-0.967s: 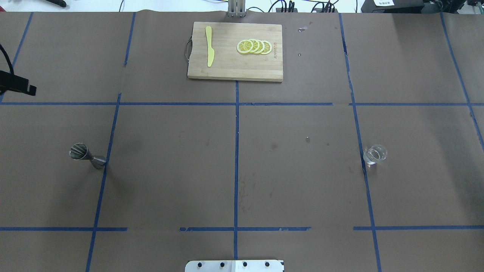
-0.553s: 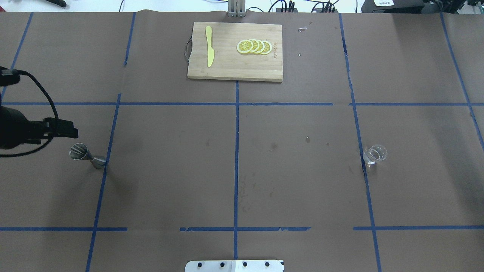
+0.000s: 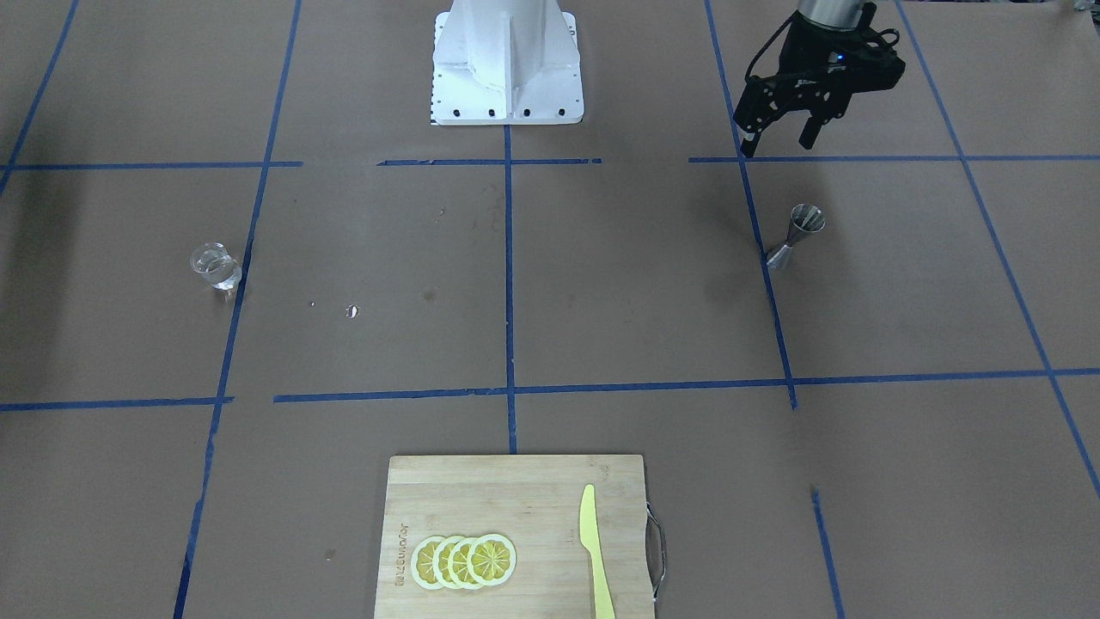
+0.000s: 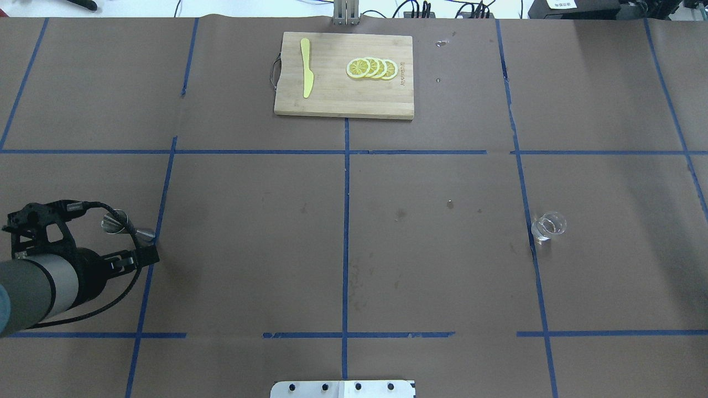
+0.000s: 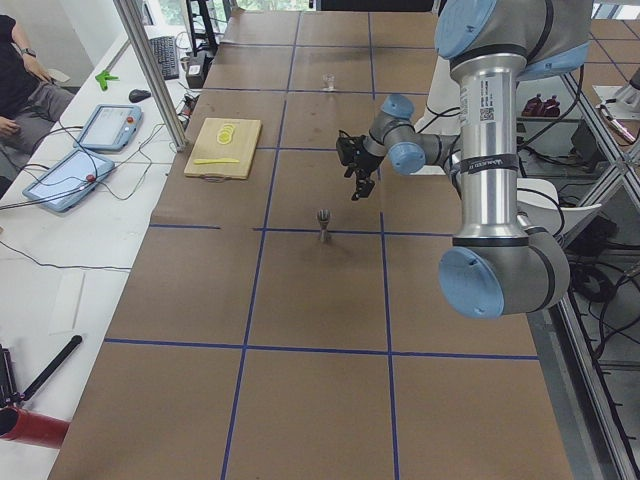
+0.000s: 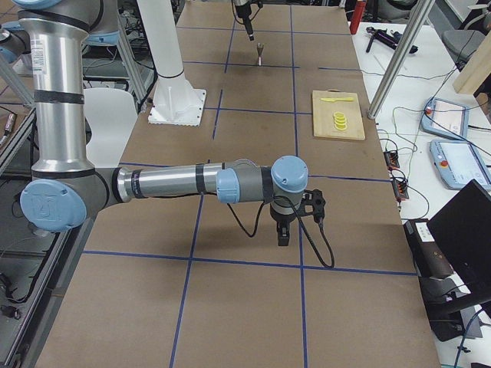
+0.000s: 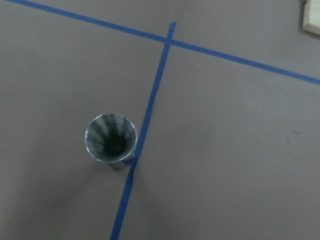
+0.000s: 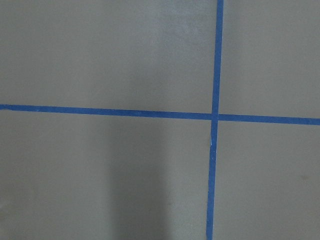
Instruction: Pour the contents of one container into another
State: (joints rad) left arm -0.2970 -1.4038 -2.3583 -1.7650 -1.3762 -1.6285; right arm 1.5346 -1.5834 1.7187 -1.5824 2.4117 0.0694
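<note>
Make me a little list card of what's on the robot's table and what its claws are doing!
Metal cup: upright beside a blue tape line
Glass: clear, upright, far across the table
Left claw: open, hanging near that cup, not touching
Right claw: over bare table; open
Cutting board: holds lemon slices and a yellow knife

1. Brown bench [image 4: 249,249] gridded with blue tape lines [image 4: 345,221].
2. Silver jigger [image 3: 795,235], clear glass [image 3: 215,266].
3. Pale wooden board [image 4: 332,94], yellow lemon slices [image 4: 371,68], yellow knife [image 4: 306,67].
4. Black left end effector [image 3: 777,146], grey arm [image 4: 27,293].
</note>
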